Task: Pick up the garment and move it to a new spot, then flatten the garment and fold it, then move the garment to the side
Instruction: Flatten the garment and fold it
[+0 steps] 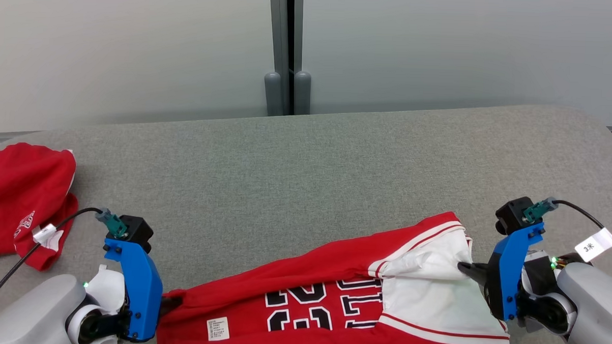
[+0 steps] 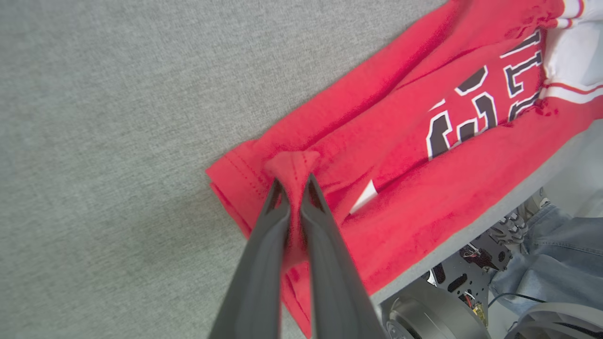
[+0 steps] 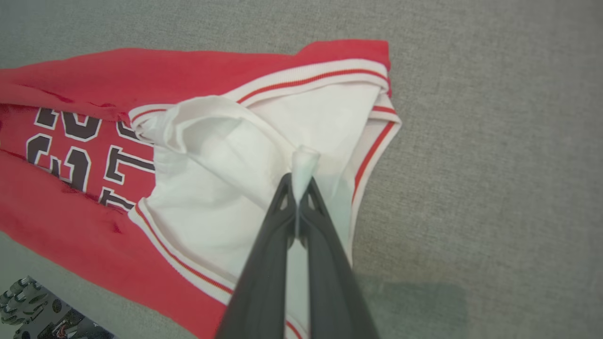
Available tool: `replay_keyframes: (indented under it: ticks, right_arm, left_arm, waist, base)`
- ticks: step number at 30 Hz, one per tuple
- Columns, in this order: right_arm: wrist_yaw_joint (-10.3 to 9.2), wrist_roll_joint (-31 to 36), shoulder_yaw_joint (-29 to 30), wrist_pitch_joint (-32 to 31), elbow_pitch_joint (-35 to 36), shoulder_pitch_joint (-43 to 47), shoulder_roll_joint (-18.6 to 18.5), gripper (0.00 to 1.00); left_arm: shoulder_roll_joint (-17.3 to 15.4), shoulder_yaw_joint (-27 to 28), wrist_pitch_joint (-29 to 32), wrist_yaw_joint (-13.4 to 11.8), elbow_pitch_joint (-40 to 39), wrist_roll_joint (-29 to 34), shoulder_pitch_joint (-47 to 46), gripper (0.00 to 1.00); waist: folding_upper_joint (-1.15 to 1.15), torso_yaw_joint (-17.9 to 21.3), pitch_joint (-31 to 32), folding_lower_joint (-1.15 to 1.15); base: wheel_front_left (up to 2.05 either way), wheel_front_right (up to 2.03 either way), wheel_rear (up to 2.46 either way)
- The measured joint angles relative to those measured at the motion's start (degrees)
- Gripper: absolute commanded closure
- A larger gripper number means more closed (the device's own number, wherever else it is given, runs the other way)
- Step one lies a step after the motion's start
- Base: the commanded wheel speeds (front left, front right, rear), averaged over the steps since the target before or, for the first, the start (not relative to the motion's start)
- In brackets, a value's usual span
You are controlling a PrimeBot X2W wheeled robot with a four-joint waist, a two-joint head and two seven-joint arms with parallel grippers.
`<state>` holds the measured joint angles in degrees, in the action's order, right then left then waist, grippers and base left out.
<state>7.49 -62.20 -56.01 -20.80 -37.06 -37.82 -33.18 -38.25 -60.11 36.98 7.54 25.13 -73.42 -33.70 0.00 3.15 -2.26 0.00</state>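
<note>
Twice pinching the shirt [image 1: 328, 274], lying along the near edge of the bench [image 1: 306, 167]: clamping the left gripper [image 2: 292, 181] tight on its red hem and the right gripper [image 3: 300, 181] tight on white lining, probably anchoring both ends for stretching it flat.

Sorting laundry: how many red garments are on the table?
2. A jersey at the near edge, held by the left gripper and right gripper; a crumpled garment at the far left. Others may be hidden.
</note>
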Motion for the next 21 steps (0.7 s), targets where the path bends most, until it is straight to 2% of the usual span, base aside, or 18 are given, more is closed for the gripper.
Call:
replay_keyframes:
  ticks: [7,8,9,10,11,16,21]
  right_arm:
    - [0.0,-1.1,-0.2,-1.2,2.5,1.8,-1.0,1.0]
    - [0.0,-1.1,-0.2,-1.2,2.5,1.8,-1.0,0.74]
    - [0.0,-1.2,-0.2,-1.3,2.8,2.1,-1.0,0.44]
    - [0.0,-1.6,-0.1,-1.4,3.0,2.3,-1.1,0.27]
    - [0.0,-1.7,-0.1,-1.9,3.2,2.7,-1.1,0.0]
    - [0.0,-2.2,0.0,-2.7,3.9,4.4,-1.7,0.0]
    - [0.0,-2.4,0.7,-3.7,4.4,6.3,-3.1,0.0]
  left_arm:
    - [0.2,-0.7,-0.6,0.0,1.4,-0.7,0.6,1.0]
    - [0.2,-0.7,-0.6,0.0,1.4,-0.7,0.6,0.73]
    - [0.2,-0.8,-0.8,0.0,1.6,-0.7,0.7,0.11]
    - [0.2,-1.0,-0.8,0.0,1.6,-0.8,0.7,0.0]
    - [0.2,-1.2,-0.8,0.0,1.7,-1.0,0.8,0.0]
    - [-0.1,-1.9,-1.4,0.0,2.0,-1.3,1.3,0.0]
    - [-1.9,-2.2,-3.7,0.0,2.0,-0.1,1.3,0.0]
  waist:
    - [0.0,0.3,0.0,0.0]
    - [0.0,0.3,0.0,0.0]
    - [0.01,0.3,0.1,0.0]
    - [0.01,0.3,0.1,0.0]
    - [0.01,0.4,0.2,0.0]
    - [0.01,0.2,0.8,0.0]
    - [0.01,-0.2,1.7,-0.01]
  base:
    - [0.0,0.0,0.0]
    - [0.0,0.0,0.0]
    - [0.0,0.0,0.0]
    - [0.0,0.0,0.0]
    - [0.0,0.0,0.0]
    - [0.0,0.0,0.0]
    - [0.0,0.0,0.0]
